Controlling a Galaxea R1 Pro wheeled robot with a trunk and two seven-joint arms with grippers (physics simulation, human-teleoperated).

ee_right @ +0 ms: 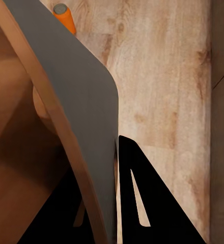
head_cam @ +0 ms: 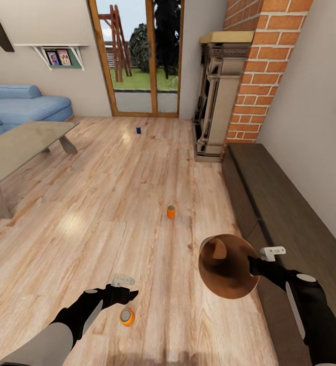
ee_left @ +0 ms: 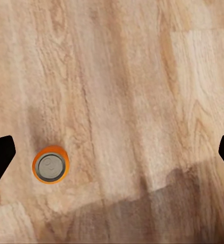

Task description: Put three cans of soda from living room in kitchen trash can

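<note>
An orange can of soda [head_cam: 127, 316] stands upright on the wood floor just below my left gripper [head_cam: 129, 296]. In the left wrist view that can [ee_left: 51, 164] sits near one fingertip [ee_left: 0, 157] of the open left gripper [ee_left: 112, 157], which hovers above it, apart. A second orange can [head_cam: 171, 212] stands mid-floor, and a dark blue can [head_cam: 138, 130] lies farther off near the glass doors. My right gripper [head_cam: 252, 266] is shut on the rim of the tash can [head_cam: 226, 267], held tilted with its copper inside facing me. The right wrist view shows its grey wall [ee_right: 76, 101] between the fingers [ee_right: 142, 203].
A low grey table [head_cam: 20, 147] and blue sofa [head_cam: 20, 104] stand at the left. The fireplace [head_cam: 216, 101], brick column [head_cam: 259, 76] and a dark low bench [head_cam: 279, 203] line the right wall. Wood-framed glass doors [head_cam: 137, 56] close the far end.
</note>
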